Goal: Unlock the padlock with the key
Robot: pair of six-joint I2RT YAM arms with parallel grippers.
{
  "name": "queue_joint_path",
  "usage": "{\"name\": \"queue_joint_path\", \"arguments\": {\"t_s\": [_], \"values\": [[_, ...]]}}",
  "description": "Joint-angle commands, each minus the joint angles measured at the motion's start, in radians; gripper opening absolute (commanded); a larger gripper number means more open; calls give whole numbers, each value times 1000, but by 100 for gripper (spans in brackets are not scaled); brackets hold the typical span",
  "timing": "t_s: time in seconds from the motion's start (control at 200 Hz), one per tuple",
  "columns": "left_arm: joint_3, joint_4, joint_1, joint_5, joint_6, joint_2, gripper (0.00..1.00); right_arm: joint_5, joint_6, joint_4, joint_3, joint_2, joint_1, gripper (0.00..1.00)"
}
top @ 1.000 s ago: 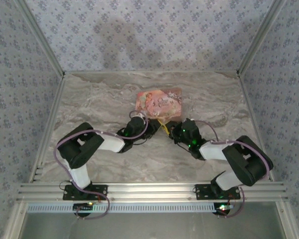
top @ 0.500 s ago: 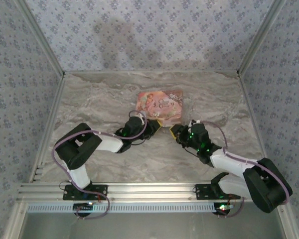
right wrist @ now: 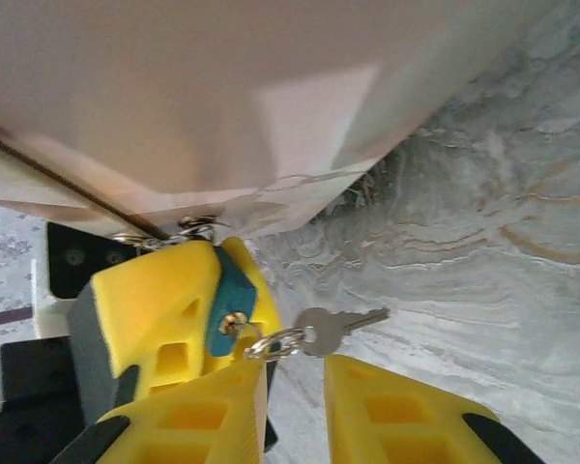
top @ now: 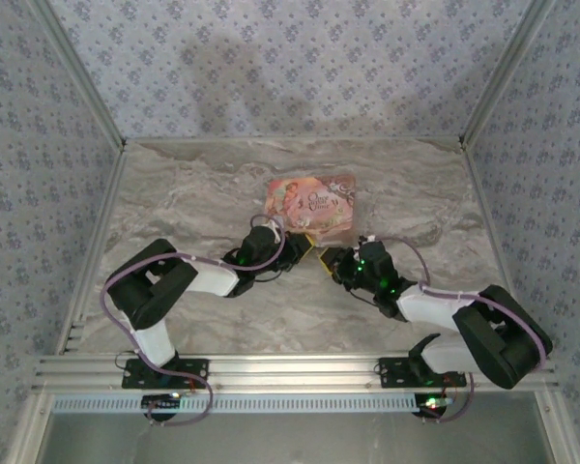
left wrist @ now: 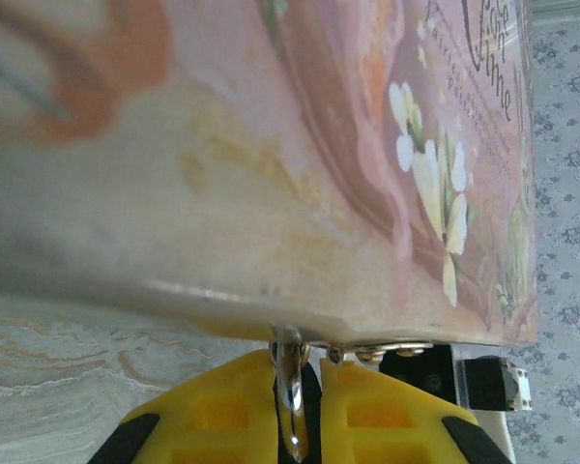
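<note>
Pink illustrated box [top: 309, 203] (flowers on its lid), marbled tabletop [top: 188, 193], patterned walls [top: 290, 68]

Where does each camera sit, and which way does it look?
Top external: above, behind the bases, looking down on the table, left arm, right arm, pink box.
Left wrist: on that wrist, facing the box; left gripper pinches a metal loop.
Right wrist: on that wrist, facing the box's edge; right gripper by the padlock and key.
All share the box.
</note>
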Motion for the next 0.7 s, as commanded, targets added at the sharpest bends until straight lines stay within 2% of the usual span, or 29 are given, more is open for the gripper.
{"name": "queue_joint_path", "arguments": {"t_s": [0.0, 0.41, 0.695], "values": [[44, 87, -7, 32, -19, -21, 0, 13, 27, 60, 18, 15, -1, 23], [72, 99, -40, 45, -31, -6, 0, 5, 56, 137, 46, 91, -5, 0], [85, 113, -78, 56, -38, 12, 0, -27, 66, 151, 115, 139, -6, 1]]}}
